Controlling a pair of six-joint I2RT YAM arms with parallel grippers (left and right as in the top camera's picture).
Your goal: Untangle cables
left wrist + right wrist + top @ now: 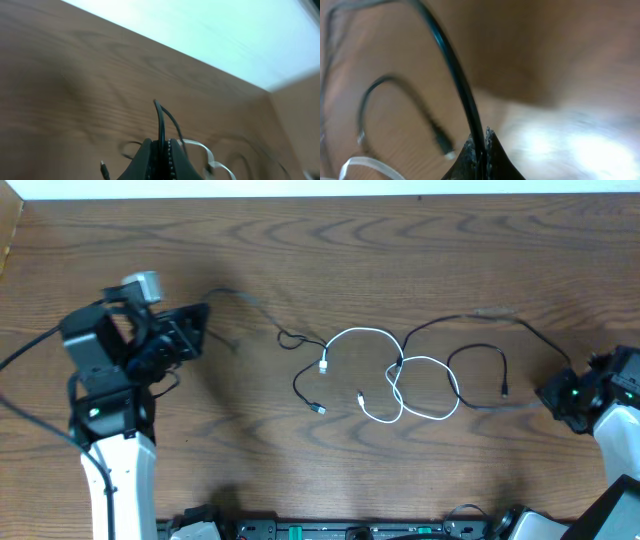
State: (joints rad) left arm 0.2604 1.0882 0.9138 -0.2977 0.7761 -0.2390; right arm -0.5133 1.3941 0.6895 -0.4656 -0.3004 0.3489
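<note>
Both of my pincers are pinched tight on separate thin black rubbery cords (476, 348). My left pincer (200, 325) clamps a bend of one, which sticks up past the ribbed dark fingertips (172, 150) in the left wrist view. From there the cord runs off to my right across the brown wood-grain table (300, 240). My right pincer (557, 390) grips the other cord, a glossy round strand (455, 75) arching up and away from the closed tips. Between my two pincers, at mid-table, the black cords curl into open loops with small plug ends. There they cross the thin white cord (360, 331), which lies flat in smooth rounded loops, well apart from either pincer.
</note>
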